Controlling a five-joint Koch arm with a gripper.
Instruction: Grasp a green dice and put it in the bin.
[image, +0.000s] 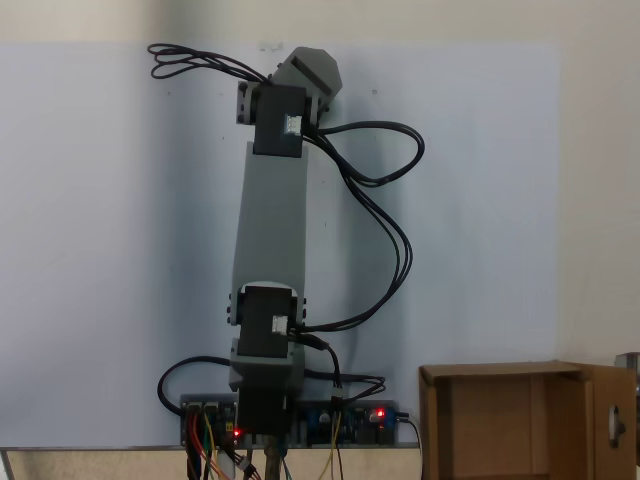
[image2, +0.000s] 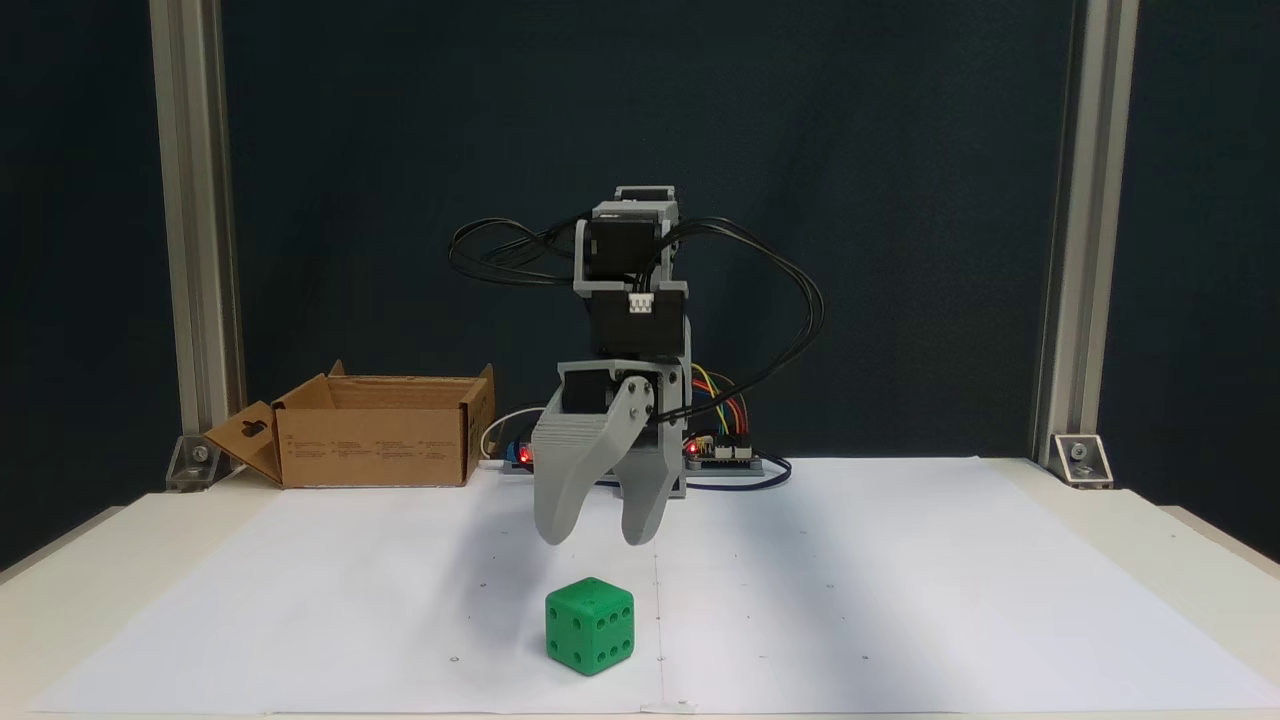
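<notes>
Overall, white paper sheet (image2: 900, 580) on table; dark backdrop; hand (image2: 597, 530) spread above green dice (image2: 590, 626).

Behind me hangs a flat dark navy backdrop (image2: 950, 200), framed by two upright silver aluminium posts (image2: 195, 220) bolted down through small metal corner brackets (image2: 1078, 458). I stand on a pale cream counter (image2: 1190, 545) spread with a large white paper sheet (image2: 900, 580). From above, that sheet (image: 110, 250) looks bluish-white under soft, even light.
</notes>
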